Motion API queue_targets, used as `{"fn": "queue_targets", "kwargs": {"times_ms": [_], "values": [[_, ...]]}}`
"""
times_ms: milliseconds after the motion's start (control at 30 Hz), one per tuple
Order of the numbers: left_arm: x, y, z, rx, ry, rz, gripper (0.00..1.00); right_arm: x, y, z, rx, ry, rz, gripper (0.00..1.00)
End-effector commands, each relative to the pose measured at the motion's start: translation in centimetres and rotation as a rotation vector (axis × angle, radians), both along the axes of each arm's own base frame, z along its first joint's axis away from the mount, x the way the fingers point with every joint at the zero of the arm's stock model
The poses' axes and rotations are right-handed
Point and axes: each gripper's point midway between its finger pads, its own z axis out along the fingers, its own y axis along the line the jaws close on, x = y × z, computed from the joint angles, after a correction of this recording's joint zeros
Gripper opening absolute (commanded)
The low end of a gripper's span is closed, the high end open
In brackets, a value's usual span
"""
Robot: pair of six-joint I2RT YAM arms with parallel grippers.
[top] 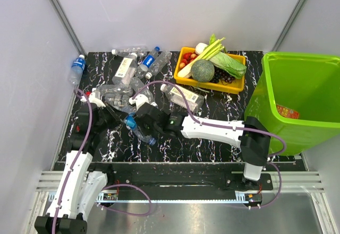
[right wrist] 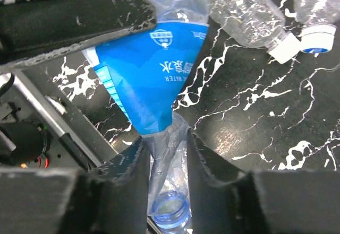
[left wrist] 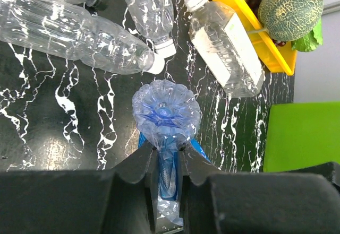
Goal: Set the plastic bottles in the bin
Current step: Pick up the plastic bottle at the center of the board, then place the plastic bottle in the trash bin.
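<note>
The blue-label bottle (left wrist: 166, 112) is being pinched by both grippers at the near left of the black table (top: 212, 130), well apart from the bin (top: 260, 106); the left gripper (left wrist: 169, 157) is closed near its bottom end, and the right gripper (right wrist: 169, 144) is closed by the blue cap (right wrist: 169, 210); it looks like a hand-over, so the left fingers should be opened first; the bottle is soft, so it should be held firmly; the square clear bottle (top: 183, 97) and yellow tray (top: 210, 85) are lying along the way, so the bottle should be carried high.
</note>
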Motion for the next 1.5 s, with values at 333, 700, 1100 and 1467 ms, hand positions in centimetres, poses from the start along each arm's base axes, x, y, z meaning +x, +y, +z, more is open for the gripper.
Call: {"fn": "queue_targets", "kwargs": {"times_ms": [333, 700, 1100, 1467], "values": [[-0.4, -0.2, 1.9, 0.097, -0.131, -0.081, 0.99, 5.8, -5.0, 3.0, -0.056, -0.245, -0.282, 0.00], [-0.9, -0.9, 5.4, 0.213, -0.222, -0.198, 0.99, 11.3, -20.9, 15.7, 0.031, -0.459, -0.618, 0.00], [-0.8, -0.3, 2.9, 0.243, -0.167, -0.167, 0.99, 5.7, -41.9, 32.6, 0.031, -0.837, -1.130, 0.00], [-0.7, 0.0, 2.9, 0.247, -0.163, -0.146, 0.99, 0.6, -49.7, 32.9, -0.087, -0.868, -1.280, 0.02]]}}
